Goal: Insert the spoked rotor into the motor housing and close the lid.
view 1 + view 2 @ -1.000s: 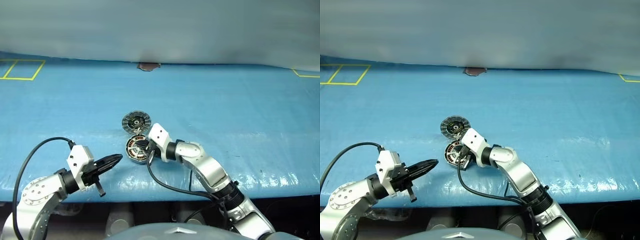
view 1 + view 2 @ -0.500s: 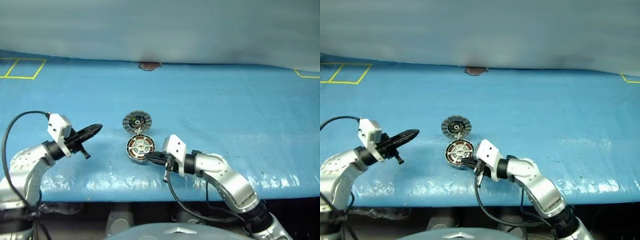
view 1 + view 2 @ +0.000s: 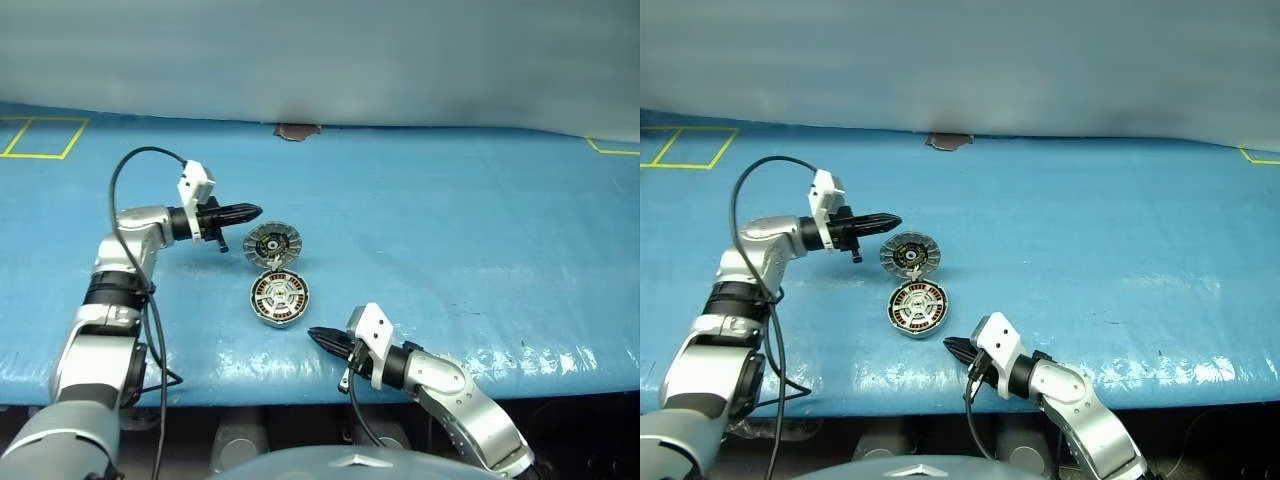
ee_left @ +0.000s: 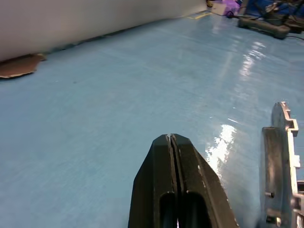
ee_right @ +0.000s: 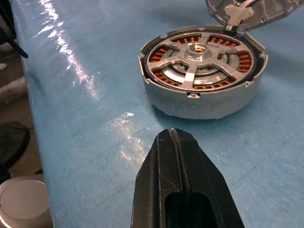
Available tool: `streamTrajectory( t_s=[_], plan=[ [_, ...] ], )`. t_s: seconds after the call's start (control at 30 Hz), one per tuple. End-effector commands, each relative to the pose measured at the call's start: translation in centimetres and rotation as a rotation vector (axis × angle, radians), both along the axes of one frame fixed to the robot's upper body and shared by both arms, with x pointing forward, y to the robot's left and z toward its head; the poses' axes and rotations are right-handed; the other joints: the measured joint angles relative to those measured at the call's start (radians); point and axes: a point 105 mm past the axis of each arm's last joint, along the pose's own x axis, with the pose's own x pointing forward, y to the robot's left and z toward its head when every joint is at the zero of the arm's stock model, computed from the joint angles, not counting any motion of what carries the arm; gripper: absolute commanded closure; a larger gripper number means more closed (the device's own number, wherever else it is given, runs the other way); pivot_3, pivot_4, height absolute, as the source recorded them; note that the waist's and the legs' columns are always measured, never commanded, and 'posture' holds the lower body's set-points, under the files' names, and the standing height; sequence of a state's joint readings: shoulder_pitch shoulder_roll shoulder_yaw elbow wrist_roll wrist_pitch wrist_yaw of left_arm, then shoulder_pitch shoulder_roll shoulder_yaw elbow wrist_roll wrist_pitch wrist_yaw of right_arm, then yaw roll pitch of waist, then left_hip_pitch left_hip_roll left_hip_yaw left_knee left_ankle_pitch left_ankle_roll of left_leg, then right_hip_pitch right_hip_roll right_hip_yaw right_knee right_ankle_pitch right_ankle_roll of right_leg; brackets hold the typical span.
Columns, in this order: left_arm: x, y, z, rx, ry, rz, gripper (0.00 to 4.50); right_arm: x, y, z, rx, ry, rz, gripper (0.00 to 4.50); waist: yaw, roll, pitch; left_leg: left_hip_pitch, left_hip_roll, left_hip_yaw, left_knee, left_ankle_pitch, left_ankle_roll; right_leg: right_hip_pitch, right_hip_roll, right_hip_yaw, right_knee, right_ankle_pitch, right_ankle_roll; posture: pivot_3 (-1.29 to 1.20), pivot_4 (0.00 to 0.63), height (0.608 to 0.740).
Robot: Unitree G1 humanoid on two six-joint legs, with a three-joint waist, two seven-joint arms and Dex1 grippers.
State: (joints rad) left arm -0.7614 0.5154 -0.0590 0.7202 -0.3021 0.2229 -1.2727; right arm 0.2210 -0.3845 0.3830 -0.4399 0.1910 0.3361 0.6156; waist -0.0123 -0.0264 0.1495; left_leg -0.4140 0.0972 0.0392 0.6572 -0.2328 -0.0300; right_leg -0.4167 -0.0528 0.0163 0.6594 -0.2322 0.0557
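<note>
The spoked rotor [image 5: 202, 59] is seen seated in the motor housing [image 3: 280, 299], which lies on the blue bench [image 3: 450, 230]. The lid [image 3: 272, 243] stands open at the housing's 12 o'clock, joined to its rim. The left gripper [image 3: 250, 211] is held with jaws clenched and empty, just beside the lid at its 11 o'clock. The right gripper [image 3: 318, 335] is placed near the housing at 5 o'clock, jaws likewise clenched on nothing. Closing the lid appears to remain. A sideways push on the lid could slide the unheld housing, or the lid could be skewed and jammed against the rim.
</note>
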Motion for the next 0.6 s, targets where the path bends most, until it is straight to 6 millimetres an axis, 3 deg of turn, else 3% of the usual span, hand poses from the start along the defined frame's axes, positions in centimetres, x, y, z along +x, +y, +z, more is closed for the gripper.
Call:
streamTrajectory(
  t_s=[0.03, 0.27, 0.6],
  plan=[
    [-0.4, -1.3, 0.7, 0.025, 0.036, -0.133, 4.46, 0.1, -0.1, 0.9, 0.017, -0.046, -0.038, 4.5, -0.001, 0.0, 0.0, 0.0, 0.0, 0.0, 0.0, 0.0, 0.0, 0.0, 0.0, 0.0, 0.0, 0.0, 0.0, 0.0, 0.15, 0.74],
    [-2.6, -1.7, -0.1, 0.121, 0.194, -0.344, 4.46, 0.6, -1.1, 0.4, -0.019, -0.047, -0.118, 4.5, 0.0, 0.0, 0.0, -0.001, 0.0, -0.001, 0.0, 0.0, 0.0, 0.0, 0.0, 0.0, 0.0, 0.0, 0.0, 0.0, 0.15, 0.74],
    [-5.7, -3.4, -2.1, 0.199, 0.209, -0.518, 4.46, 1.1, -0.9, 0.4, -0.02, -0.049, -0.109, 4.5, 0.002, -0.001, 0.0, -0.001, 0.0, -0.002, 0.0, 0.0, 0.0, 0.0, 0.0, 0.0, 0.0, -0.001, -0.001, 0.0, 0.15, 0.74]
  ],
)
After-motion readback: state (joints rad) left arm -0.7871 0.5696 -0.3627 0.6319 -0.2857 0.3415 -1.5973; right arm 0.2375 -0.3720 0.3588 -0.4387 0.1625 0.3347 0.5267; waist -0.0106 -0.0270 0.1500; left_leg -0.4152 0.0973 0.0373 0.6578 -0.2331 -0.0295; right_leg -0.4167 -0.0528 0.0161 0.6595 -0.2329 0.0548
